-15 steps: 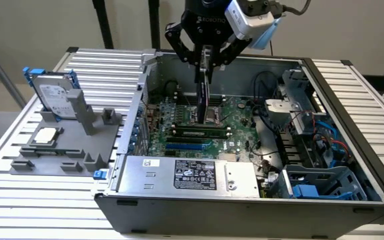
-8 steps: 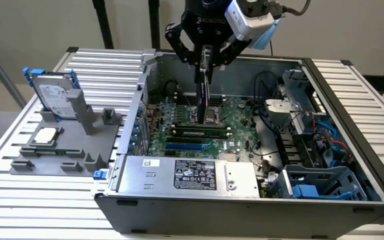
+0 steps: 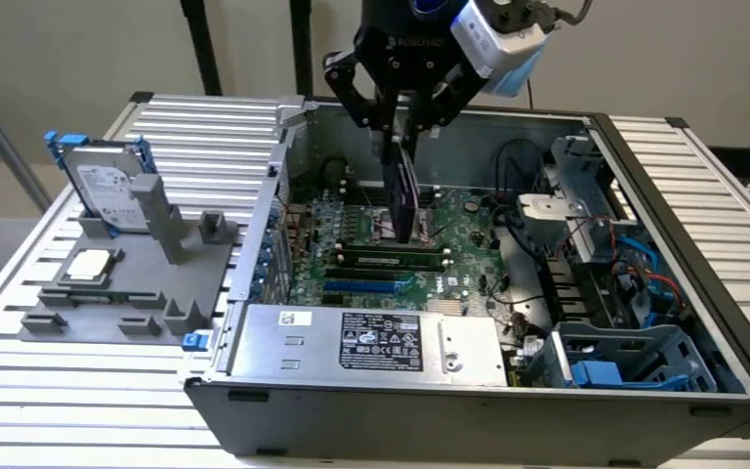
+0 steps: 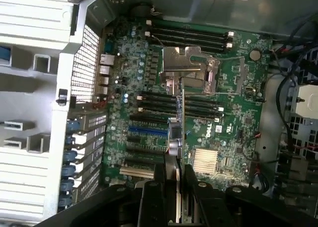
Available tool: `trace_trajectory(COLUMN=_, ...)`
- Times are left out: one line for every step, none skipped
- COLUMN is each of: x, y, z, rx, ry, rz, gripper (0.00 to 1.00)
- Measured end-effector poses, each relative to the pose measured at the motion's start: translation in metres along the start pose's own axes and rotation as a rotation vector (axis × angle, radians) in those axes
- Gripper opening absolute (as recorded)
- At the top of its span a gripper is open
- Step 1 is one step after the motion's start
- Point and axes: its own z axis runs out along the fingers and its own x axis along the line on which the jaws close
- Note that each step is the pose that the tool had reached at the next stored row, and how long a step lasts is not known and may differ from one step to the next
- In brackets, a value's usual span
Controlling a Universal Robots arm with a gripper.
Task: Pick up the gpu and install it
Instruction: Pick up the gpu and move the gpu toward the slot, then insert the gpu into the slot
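Note:
My gripper [image 3: 401,129] hangs over the open computer case [image 3: 687,195], shut on the gpu [image 3: 405,195]. The gpu is a thin card held on edge, pointing down, with its lower end just above the green motherboard [image 3: 467,225] near the memory slots. From the wrist, the gpu [image 4: 175,137] appears edge-on, running from between my fingers [image 4: 159,185] out over the black and blue expansion slots [image 4: 146,131] toward the processor socket [image 4: 184,68]. I cannot tell whether the card touches the board.
A silver hard drive with blue rails [image 3: 108,186] stands in a grey fixture [image 3: 128,293] at the exterior view's left, beside a square processor chip [image 3: 89,264]. Inside the case are the power supply [image 3: 375,342], cables [image 3: 609,254] and a blue-grey drive cage [image 3: 623,362].

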Motion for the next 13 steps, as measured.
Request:
trace_trajectory(x=0.0000, y=0.0000, z=0.0004, rx=0.0000, ry=-0.0004, rz=-0.018, gripper=0.00)
trace_trajectory(x=0.0000, y=0.0000, z=0.0007, rx=0.0002, ry=-0.0005, rz=-0.037, gripper=0.00)
trace_trajectory(x=0.0000, y=0.0000, z=0.0012, rx=0.0003, ry=-0.0005, rz=-0.054, gripper=0.00)
trace_trajectory(x=0.0000, y=0.0000, z=0.0017, rx=0.0002, ry=-0.0005, rz=-0.073, gripper=0.00)
trace_trajectory(x=0.0000, y=0.0000, z=0.0021, rx=0.0003, ry=-0.0002, rz=-0.091, gripper=0.00)
trace_trajectory(x=0.0000, y=0.0000, z=0.0027, rx=0.0002, ry=0.0000, rz=-0.109, gripper=0.00)
trace_trajectory(x=0.0000, y=0.0000, z=0.0032, rx=0.0003, ry=0.0002, rz=-0.127, gripper=0.00)
trace_trajectory(x=0.0001, y=0.0000, z=0.0036, rx=0.0003, ry=0.0005, rz=-0.145, gripper=0.00)
trace_trajectory(x=0.0001, y=0.0000, z=0.0042, rx=0.0002, ry=0.0006, rz=-0.163, gripper=0.00)
trace_trajectory(x=0.0001, y=0.0000, z=0.0046, rx=0.0003, ry=0.0009, rz=-0.182, gripper=0.00)
trace_trajectory(x=0.0000, y=-0.0001, z=0.0051, rx=0.0003, ry=0.0011, rz=-0.201, gripper=0.00)
trace_trajectory(x=0.0000, y=-0.0001, z=0.0057, rx=0.0002, ry=0.0014, rz=-0.219, gripper=0.00)
trace_trajectory(x=0.0000, y=-0.0001, z=0.0061, rx=0.0003, ry=0.0017, rz=-0.237, gripper=0.00)
